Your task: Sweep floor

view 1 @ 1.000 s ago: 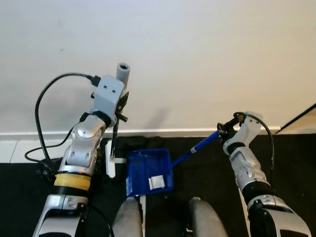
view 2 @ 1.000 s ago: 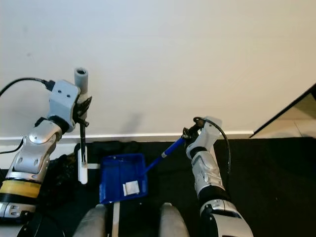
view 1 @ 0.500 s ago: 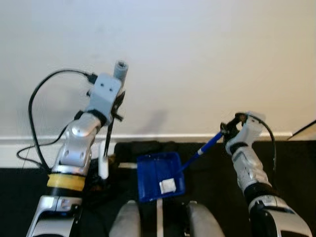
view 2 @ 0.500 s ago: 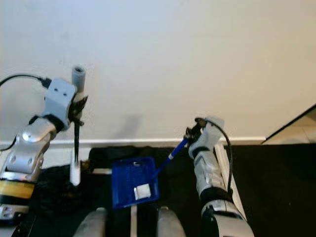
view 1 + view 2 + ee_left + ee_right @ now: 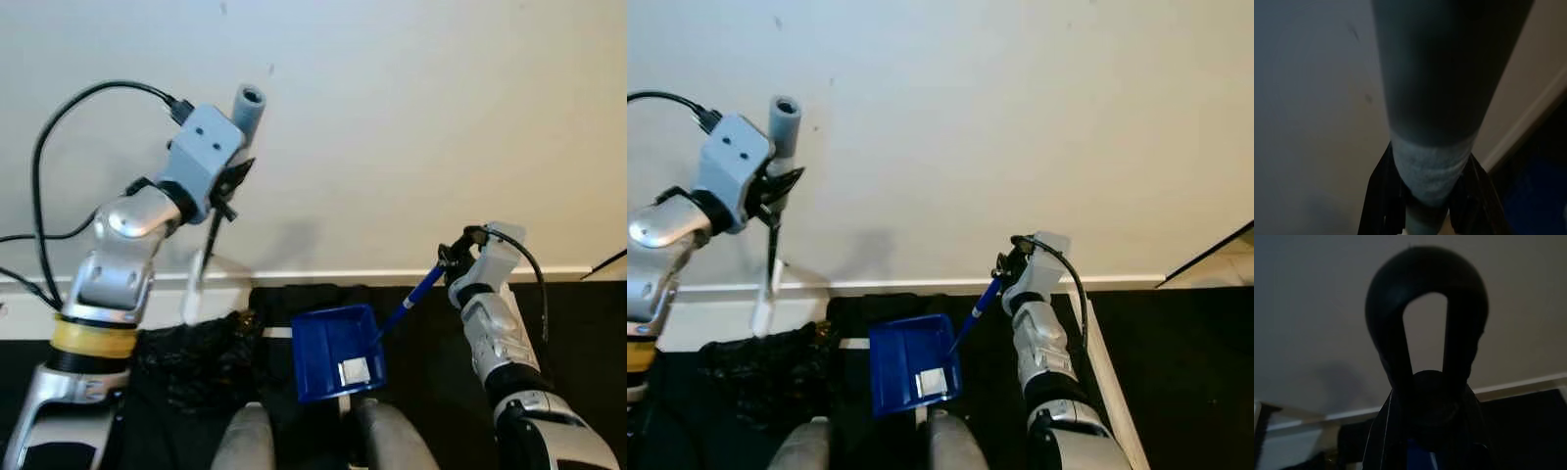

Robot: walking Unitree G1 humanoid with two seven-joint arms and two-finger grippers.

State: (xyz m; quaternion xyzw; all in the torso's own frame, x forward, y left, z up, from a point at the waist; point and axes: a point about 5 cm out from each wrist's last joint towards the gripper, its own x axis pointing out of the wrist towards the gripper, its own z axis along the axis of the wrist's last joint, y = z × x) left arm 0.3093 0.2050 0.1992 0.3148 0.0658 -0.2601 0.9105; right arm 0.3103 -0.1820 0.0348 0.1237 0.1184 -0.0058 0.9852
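We've got the left pincer (image 5: 227, 184) up high by the wall (image 5: 411, 117), clenched on the broom (image 5: 201, 264) handle; left wrist view confirms both fingers (image 5: 1383, 205) tight on either side of the grey grip w/ a pale band. Broom shaft hangs down tilted, its pale lower end in front of the baseboard (image 5: 323, 278), above a dark crumpled heap (image 5: 191, 357) on the floor (image 5: 578, 323). Right pincer (image 5: 453, 257) is lower, on our right, gripping the top of the dustpan (image 5: 338, 352) handle (image 5: 411, 294); right wrist view shows the black hang loop (image 5: 1426, 308) at the handle end sticking up past the fingers (image 5: 1386, 431), blue shaft just below. Blue dustpan sits on the dark floor near center, right in front of our knees (image 5: 240, 441), handle angled up to the right pincer. Small white scrap (image 5: 354, 371) lies inside the pan near its front edge. Floor is black mat up to the white baseboard, except on our left where white floor shows between; pale strip (image 5: 1097, 362) runs along the mat to our right.
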